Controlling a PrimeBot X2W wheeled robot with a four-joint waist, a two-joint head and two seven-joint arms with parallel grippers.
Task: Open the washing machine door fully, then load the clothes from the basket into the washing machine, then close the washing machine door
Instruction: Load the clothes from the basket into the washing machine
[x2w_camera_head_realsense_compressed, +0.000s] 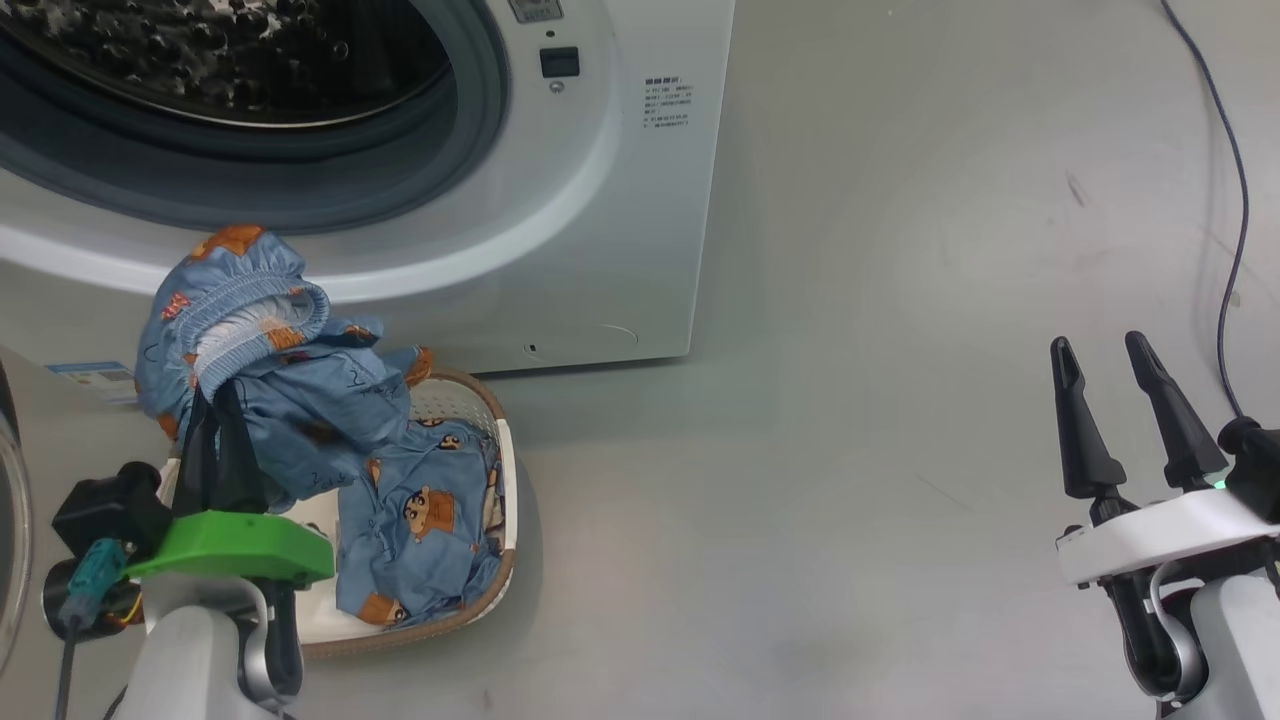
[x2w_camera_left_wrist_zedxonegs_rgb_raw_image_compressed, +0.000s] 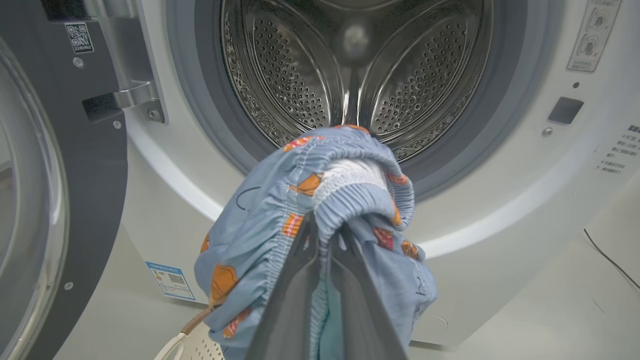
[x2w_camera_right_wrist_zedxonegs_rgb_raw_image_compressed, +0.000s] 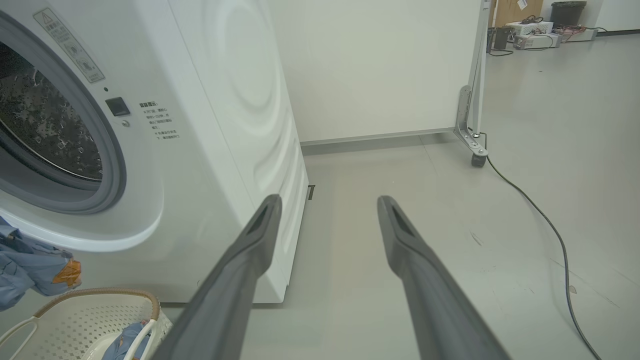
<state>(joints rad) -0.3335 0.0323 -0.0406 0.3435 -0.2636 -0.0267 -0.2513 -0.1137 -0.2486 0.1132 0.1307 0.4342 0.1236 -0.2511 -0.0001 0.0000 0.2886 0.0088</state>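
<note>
light blue clothes (x2w_camera_head_realsense_compressed: 300, 400) with orange-brown cartoon prints; cream basket (x2w_camera_head_realsense_compressed: 508, 480), brown rim; white washing machine (x2w_camera_head_realsense_compressed: 640, 250)

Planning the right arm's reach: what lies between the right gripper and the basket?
Bare grey floor lies between the right gripper and the basket, as the head view shows.

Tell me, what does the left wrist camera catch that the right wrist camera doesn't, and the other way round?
Left wrist view adds: the washing machine door standing open at the left, and the left gripper shut on the elastic waistband of the clothes, held up before the drum.
Right wrist view adds: the right gripper, open and empty, the side of the washing machine, a wheeled white panel and a cable on the floor.
Shared: the machine's front and drum opening, the blue clothes and the basket.
</note>
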